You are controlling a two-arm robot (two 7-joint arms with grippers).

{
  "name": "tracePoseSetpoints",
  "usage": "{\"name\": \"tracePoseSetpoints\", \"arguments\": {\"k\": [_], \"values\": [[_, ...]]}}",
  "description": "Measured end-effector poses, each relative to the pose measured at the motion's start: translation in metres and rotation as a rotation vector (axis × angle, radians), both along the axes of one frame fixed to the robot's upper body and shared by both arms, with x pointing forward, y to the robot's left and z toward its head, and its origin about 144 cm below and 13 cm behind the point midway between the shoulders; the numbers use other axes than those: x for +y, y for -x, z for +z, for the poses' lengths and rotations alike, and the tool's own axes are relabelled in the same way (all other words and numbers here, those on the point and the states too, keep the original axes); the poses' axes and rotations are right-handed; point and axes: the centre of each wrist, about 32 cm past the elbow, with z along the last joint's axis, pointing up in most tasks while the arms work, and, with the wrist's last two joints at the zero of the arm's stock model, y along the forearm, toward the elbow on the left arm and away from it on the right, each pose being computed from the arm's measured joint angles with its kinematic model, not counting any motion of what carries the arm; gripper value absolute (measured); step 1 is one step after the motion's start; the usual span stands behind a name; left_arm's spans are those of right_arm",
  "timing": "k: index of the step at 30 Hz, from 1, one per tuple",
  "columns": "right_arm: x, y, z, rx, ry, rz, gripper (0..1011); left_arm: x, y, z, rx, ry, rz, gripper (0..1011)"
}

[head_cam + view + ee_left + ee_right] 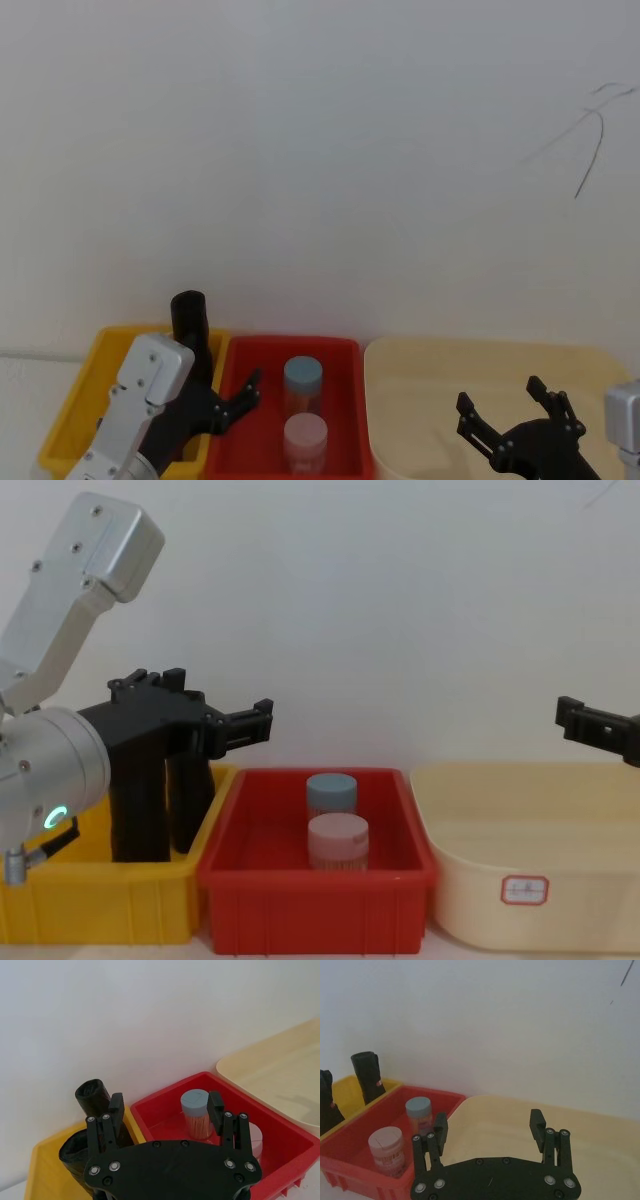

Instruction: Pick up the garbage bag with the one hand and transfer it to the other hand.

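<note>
The garbage bag (189, 318), a black crinkled roll, stands upright at the back of the yellow bin (82, 390); it also shows as the garbage bag (93, 1098) (367, 1074) (190, 805). A second like roll (71, 1156) (134, 805) stands nearer me in the same bin. My left gripper (240, 400) (166, 1107) (255, 722), on the green-ring wrist, hovers open over the edge between the yellow and red bins, just beside the bag and not touching it. My right gripper (500, 395) (489, 1125) (582, 718) hangs open above the cream tub, holding nothing.
A red bin (340, 352) in the middle holds a blue-capped jar (303, 378) and a pink-capped jar (305, 436). To its right sits a cream tub (480, 355) with nothing in it. A white wall rises directly behind all the bins.
</note>
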Motion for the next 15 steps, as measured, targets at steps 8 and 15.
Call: {"name": "tracePoseSetpoints", "arguments": {"k": [8, 15], "values": [[0.0000, 0.0000, 0.0000, 0.000, 0.000, 0.000, 1000, 0.0000, 0.0000, 0.0000, 0.000, 0.000, 0.000, 1002], [0.0000, 0.0000, 0.0000, 0.000, 0.000, 0.000, 1000, 0.0000, 0.0000, 0.0000, 0.000, 0.000, 0.000, 1002]]}}
